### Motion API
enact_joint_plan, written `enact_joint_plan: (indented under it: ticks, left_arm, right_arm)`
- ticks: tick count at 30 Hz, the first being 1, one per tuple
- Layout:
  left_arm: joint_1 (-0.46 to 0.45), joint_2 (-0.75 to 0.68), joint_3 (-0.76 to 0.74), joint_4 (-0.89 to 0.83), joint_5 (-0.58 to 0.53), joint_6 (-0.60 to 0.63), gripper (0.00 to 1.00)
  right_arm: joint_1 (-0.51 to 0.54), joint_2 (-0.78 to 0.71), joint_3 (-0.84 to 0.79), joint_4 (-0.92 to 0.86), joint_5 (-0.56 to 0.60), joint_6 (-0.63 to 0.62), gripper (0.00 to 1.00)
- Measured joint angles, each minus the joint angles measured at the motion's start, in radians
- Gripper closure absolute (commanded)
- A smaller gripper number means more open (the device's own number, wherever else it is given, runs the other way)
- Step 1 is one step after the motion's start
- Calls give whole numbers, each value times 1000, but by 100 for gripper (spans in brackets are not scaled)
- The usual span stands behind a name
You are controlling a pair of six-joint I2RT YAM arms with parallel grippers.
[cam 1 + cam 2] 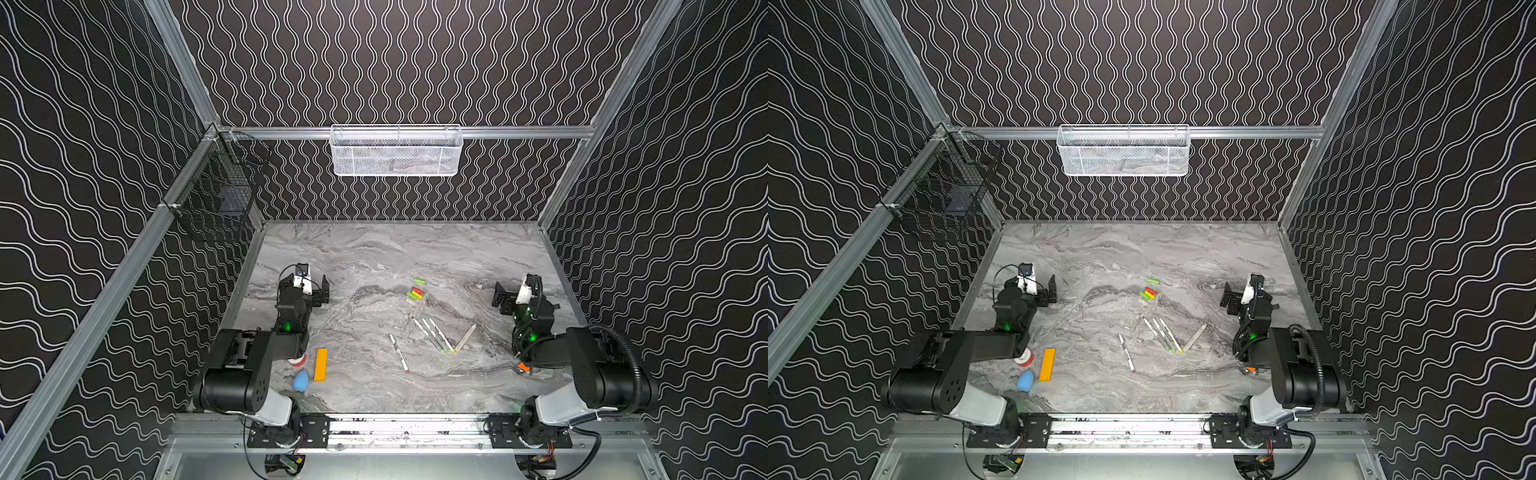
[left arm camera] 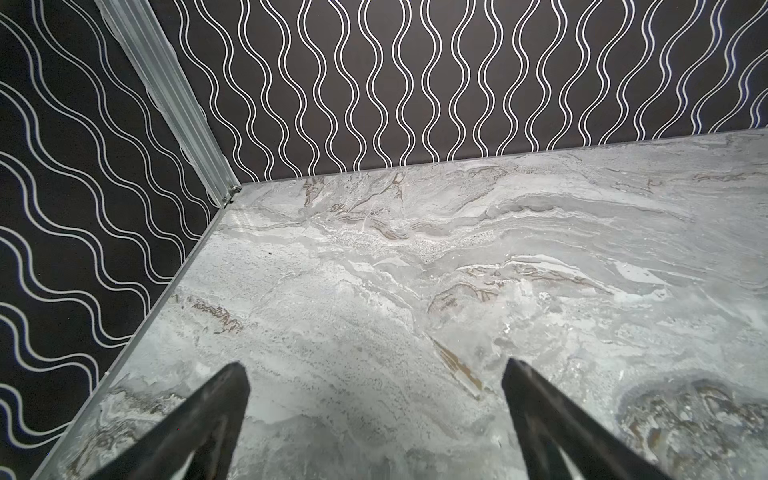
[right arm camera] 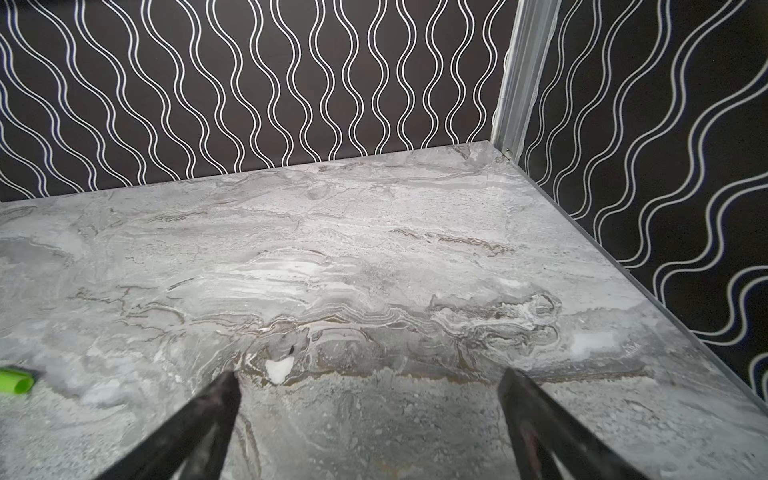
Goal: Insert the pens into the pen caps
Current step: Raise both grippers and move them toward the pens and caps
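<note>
A robot lab's test cell: an aluminium frame point(image 1: 519, 132) boxes in black wave-patterned walls point(image 1: 83, 124) around a marble-look surface point(image 1: 374, 249), with two arms point(image 1: 245, 374) bolted to a rail point(image 1: 407, 428) at lower centre.

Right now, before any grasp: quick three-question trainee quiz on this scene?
1. Pick one. The pen caps lie: A) nearer the back wall than the pens; B) in the mesh basket; C) beside the blue blob.
2. True or false: either arm's jaws hold a pen.
3. Which colour is the cap in the right wrist view?
Key: 1 A. 2 False, both jaws open and empty. 3 Green.
</note>
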Motion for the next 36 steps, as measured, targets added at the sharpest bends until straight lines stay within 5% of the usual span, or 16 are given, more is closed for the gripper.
enact_joint_plan:
  ticks: [24, 29, 36]
  left_arm:
    - [0, 0, 0, 0, 2, 0, 1]
    - [0, -21, 0, -11, 80, 26, 1]
    - [-13, -137, 143, -256, 68, 19, 1]
  right_arm:
    - [40, 0, -34, 47, 53, -25, 1]
    - [50, 0, -44, 76, 70, -31, 1]
    - [58, 0, -53, 93, 94, -33, 1]
